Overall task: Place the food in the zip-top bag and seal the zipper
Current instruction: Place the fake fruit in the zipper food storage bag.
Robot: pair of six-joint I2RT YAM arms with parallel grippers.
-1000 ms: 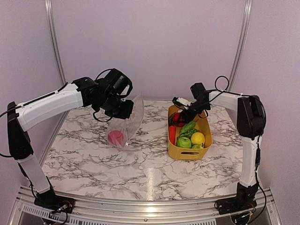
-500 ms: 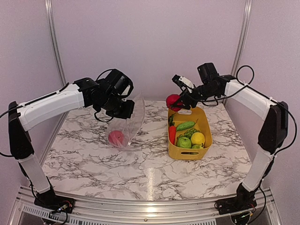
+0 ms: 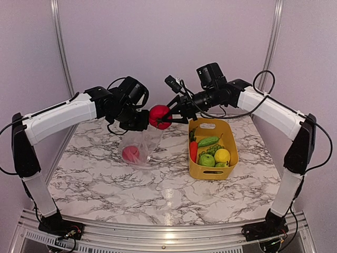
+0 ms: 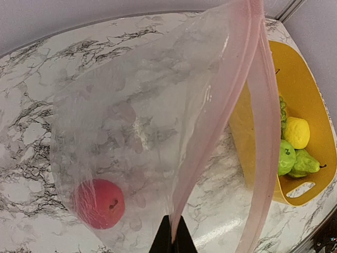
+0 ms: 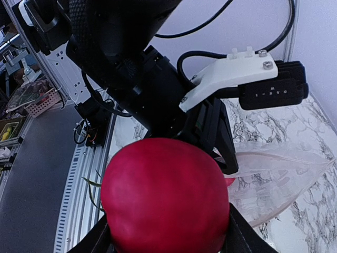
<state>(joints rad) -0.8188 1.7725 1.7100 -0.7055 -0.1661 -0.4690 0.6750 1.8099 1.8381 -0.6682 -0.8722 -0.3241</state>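
Observation:
The clear zip-top bag hangs upright from my left gripper, which is shut on its mouth edge. The pinkish zipper runs up from the jaws, and the mouth gapes to the right. One red fruit lies at the bottom of the bag. My right gripper is shut on a red tomato, held above the bag's mouth right beside the left gripper. More food sits in the yellow basket: a lemon, a green apple, a carrot and green pieces.
The yellow basket stands on the marble table to the right of the bag. The two wrists are close together over the table's back middle. Pale walls and metal posts enclose the table.
My right arm has lifted the red tomato out of the basket and carried it left to the bag's mouth. The left arm and bag have stayed put.

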